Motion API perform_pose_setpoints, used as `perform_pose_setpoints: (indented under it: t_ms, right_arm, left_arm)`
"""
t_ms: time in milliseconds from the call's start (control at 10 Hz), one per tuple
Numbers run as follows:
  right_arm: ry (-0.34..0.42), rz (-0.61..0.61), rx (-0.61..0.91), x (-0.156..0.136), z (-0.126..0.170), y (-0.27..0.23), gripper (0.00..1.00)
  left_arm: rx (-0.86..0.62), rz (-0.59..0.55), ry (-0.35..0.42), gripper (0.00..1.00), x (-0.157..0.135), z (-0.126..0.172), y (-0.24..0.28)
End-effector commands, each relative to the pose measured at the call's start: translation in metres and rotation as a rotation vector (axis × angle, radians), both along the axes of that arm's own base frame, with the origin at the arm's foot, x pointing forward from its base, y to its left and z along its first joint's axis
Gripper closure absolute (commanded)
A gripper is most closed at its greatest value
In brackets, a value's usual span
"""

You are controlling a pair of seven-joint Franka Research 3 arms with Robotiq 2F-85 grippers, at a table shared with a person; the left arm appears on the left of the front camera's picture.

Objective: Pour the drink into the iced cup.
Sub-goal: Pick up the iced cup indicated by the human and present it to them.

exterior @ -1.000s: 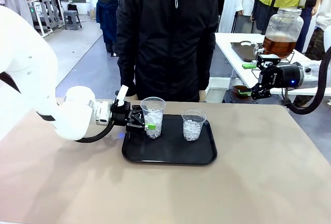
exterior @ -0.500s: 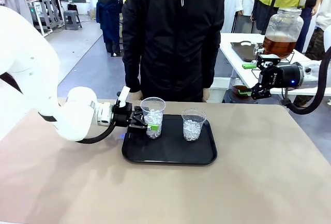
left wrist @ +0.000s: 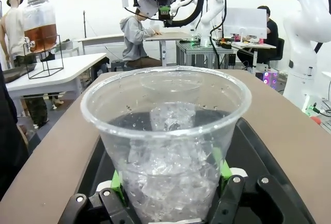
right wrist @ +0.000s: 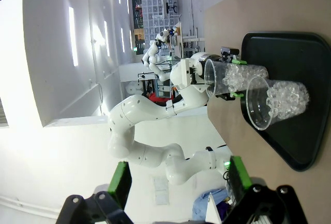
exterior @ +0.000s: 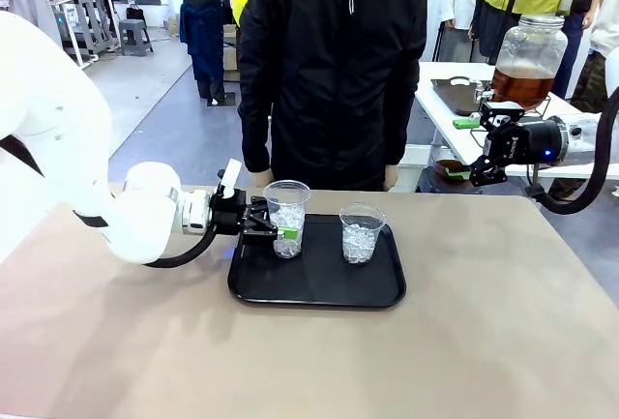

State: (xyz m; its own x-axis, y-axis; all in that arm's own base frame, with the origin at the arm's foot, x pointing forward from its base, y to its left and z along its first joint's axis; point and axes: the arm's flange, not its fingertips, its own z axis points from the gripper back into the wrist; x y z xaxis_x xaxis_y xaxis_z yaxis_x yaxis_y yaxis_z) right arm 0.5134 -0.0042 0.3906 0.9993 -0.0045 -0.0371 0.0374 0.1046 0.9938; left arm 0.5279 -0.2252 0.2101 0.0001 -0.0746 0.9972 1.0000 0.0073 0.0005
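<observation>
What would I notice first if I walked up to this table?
Probably the left pincer clamped around a clear cup of ice on the black tray, with a second iced cup beside it. Next, the big glass jar of amber drink on the side table at back right, near the open right pincer.

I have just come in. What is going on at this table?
The left gripper is shut on the iced cup at the left of the black tray; a second iced cup stands beside it. Both hold ice but no drink yet. The right gripper is open, raised near the glass dispenser jar of amber drink on the side table. A person stands at the far side.
</observation>
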Motion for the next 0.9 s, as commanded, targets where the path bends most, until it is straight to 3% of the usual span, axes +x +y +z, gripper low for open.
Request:
perform_pose_setpoints:
  t_ms: [0, 300, 800]
  right_arm:
    - [-0.002, -0.003, 0.000, -0.001, 0.001, 0.000, 0.00]
    - [-0.002, -0.003, 0.000, -0.001, 0.001, 0.000, 0.00]
    - [-0.002, -0.003, 0.000, -0.001, 0.001, 0.000, 0.00]
  left_arm:
    - [-0.029, 0.050, -0.027, 0.22, -0.003, 0.012, 0.003]
    - [-0.034, 0.044, -0.082, 0.22, -0.004, 0.049, -0.001]
    - [-0.064, 0.058, -0.076, 0.22, 0.017, 0.102, -0.013]
